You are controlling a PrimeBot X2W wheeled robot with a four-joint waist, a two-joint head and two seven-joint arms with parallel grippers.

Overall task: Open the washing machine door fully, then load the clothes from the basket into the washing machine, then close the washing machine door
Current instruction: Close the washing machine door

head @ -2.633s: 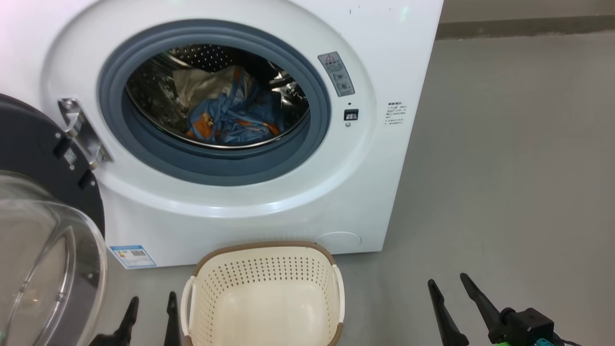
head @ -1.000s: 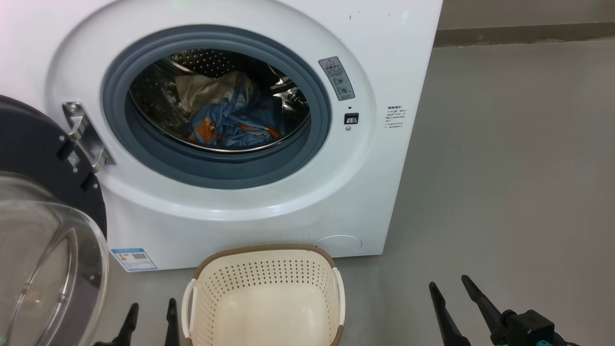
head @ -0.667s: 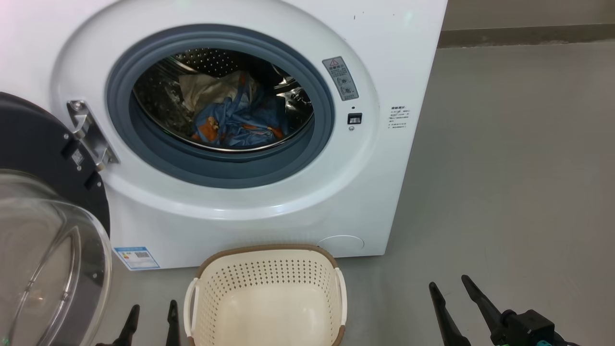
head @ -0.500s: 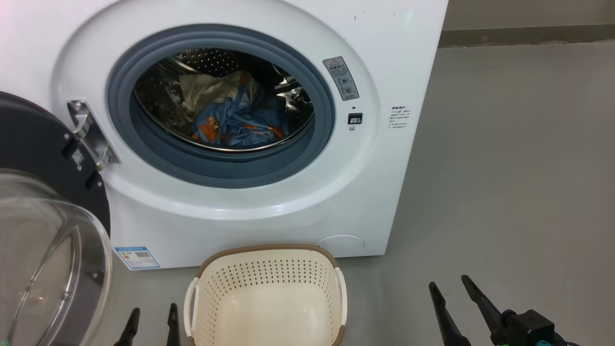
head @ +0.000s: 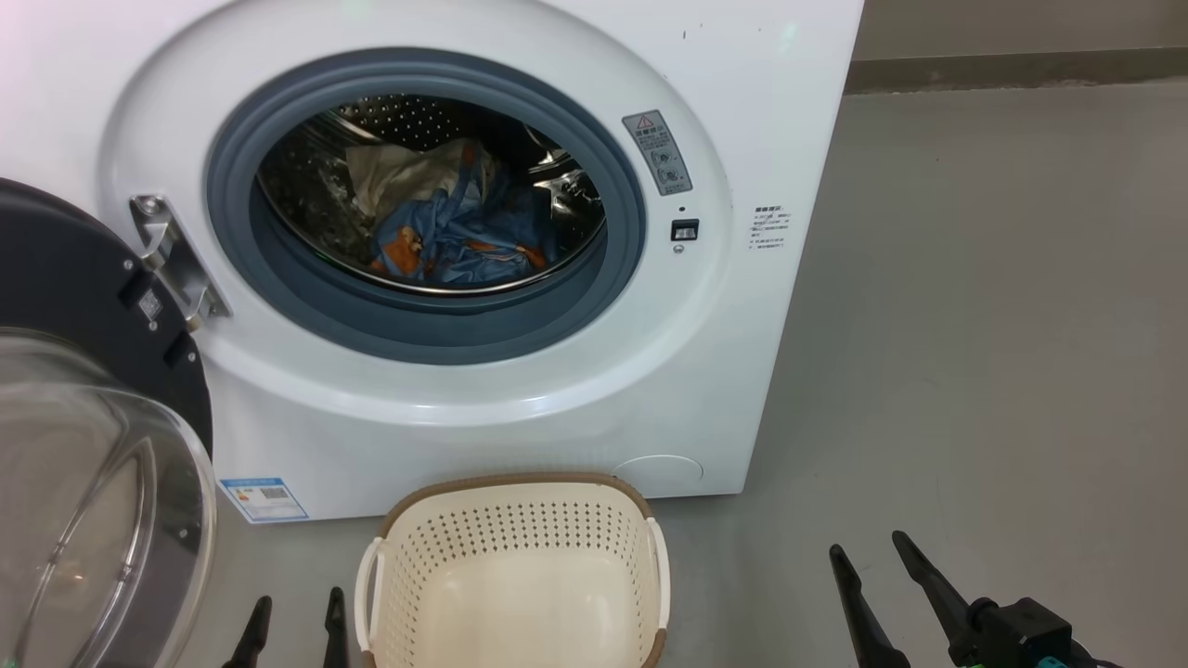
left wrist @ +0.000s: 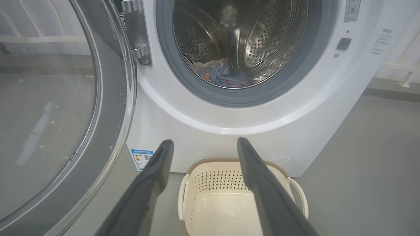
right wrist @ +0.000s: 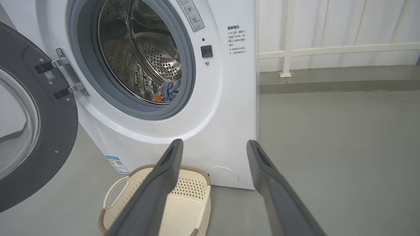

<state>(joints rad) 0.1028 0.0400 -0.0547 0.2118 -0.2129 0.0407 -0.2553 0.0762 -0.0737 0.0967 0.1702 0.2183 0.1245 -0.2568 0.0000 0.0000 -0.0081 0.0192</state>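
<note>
grey floor (head: 974, 325), white railing (right wrist: 328, 50) along far edge

"温馨提示" notice (right wrist: 237, 39) on the washing machine (right wrist: 226, 131)

Soft, even, bright light fills all three views, leaving barely any shadow on the smooth grey floor (head: 974, 325). A pink flare washes the head view's upper left corner, over the big white box-shaped washing machine (head: 520, 417). Sharp glints streak its perforated steel drum (left wrist: 269, 42), and pale reflections cloud the clear glass bowl (head: 83, 520) of the round black door (head: 56, 269). The wide-angle wrist views stretch shapes toward their edges.
</note>
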